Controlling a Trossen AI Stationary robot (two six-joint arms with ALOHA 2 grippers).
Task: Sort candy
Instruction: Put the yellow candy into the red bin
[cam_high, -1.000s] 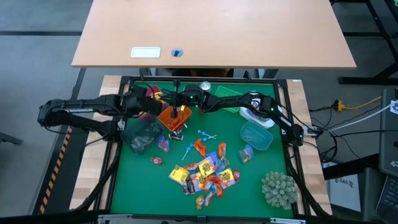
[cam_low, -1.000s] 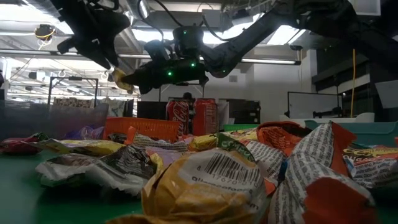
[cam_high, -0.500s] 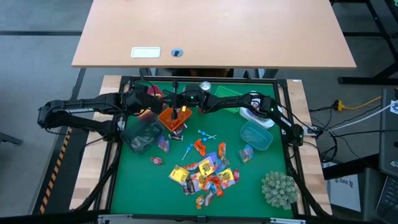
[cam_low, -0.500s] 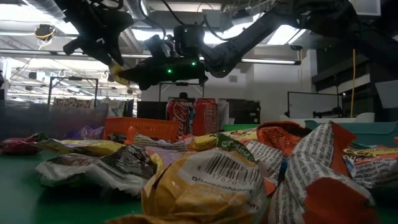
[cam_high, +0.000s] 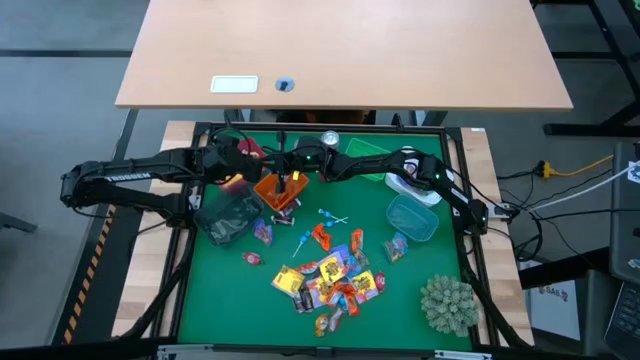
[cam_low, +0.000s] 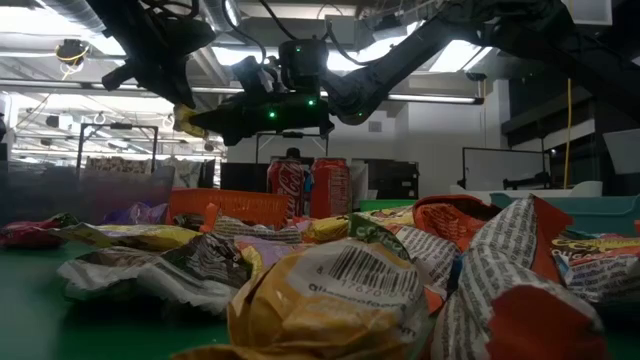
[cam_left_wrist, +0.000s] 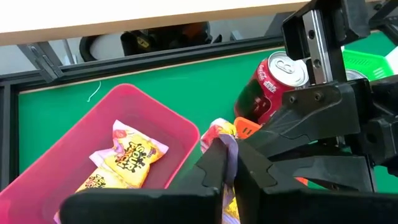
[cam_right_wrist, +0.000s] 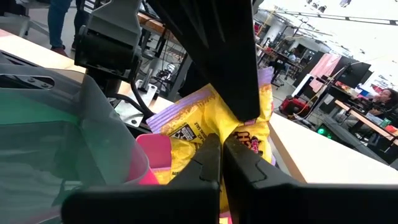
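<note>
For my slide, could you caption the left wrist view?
Left gripper shut on a yellow candy beside the pink bin.

Candy wrappers (cam_low: 330, 290) fill the foreground; two red cans (cam_low: 312, 187) stand behind.

yellow candy (cam_right_wrist: 205, 118) (purple-edged), pink bin (cam_left_wrist: 74, 149), green mat (cam_high: 240, 290)

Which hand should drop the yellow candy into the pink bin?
Left. Both hands pinch the yellow candy, but the left hand is right beside the pink bin. The right arm reaches from farther off.
</note>
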